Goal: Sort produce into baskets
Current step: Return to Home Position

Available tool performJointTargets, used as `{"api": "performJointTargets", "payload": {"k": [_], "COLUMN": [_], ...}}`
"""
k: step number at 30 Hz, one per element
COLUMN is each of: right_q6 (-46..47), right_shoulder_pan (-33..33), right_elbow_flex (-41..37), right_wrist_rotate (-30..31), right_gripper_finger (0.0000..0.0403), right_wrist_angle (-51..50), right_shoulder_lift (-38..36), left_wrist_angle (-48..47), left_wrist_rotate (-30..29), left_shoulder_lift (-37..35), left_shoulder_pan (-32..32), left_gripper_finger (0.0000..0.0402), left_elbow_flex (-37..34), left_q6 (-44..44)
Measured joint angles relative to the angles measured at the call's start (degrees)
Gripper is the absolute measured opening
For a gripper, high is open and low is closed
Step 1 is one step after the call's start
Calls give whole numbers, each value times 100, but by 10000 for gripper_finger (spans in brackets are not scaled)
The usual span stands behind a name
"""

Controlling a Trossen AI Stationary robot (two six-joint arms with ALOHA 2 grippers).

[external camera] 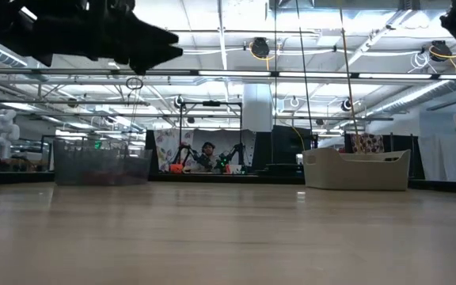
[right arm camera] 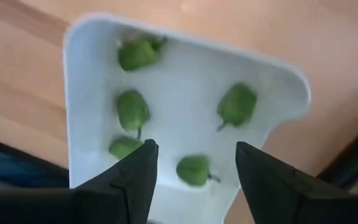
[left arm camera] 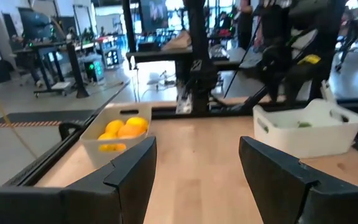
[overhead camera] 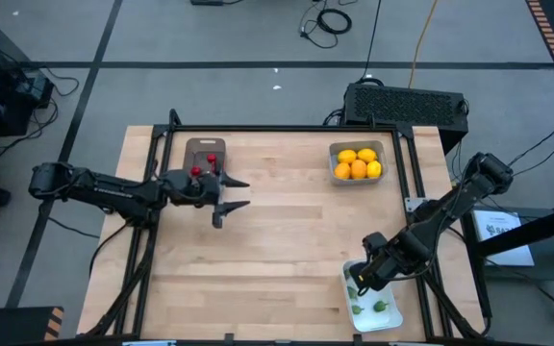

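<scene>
Where green peppers [right arm camera: 133, 109] lie, white tray [right arm camera: 185, 124]

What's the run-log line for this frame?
left end effector: open, empty, near brown bin | right end effector: open, empty, over white bin | green peppers: in white bin | citrus: in grey-blue bin

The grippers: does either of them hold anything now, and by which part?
Nothing is held. The left gripper is open and empty above the table; the right gripper is open above the green pieces in the white tray.
</scene>
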Motion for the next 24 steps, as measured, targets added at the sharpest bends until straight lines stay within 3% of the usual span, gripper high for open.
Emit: {"api": "performJointTargets", "payload": {"k": [5,13,20,24], "right_q6": [-489,-1886,-3315,-4308], "right_shoulder_pan": [2,-23,55,354], "right_elbow_flex": [0,0,0,-2], "right_wrist_rotate": [613,2374,3850,4429], "right_gripper_finger": [200,187,173,164], "right_wrist_angle": [-49,-748,-1432,-1463], "right_shoulder_lift": [-52,-48,-48,-48], "left_wrist_angle": [374,258,678,971], "left_wrist_rotate": [14,159,-1004,-1148], "left_shoulder_lift": [0,69,136,135], "left_shoulder_pan": [-183,-435,-412,-379], "left_gripper_finger": [237,237,237,237], "left_elbow_flex": [0,48,50,51], "left_q6": [-422,-1087,-2300,-2873]}}
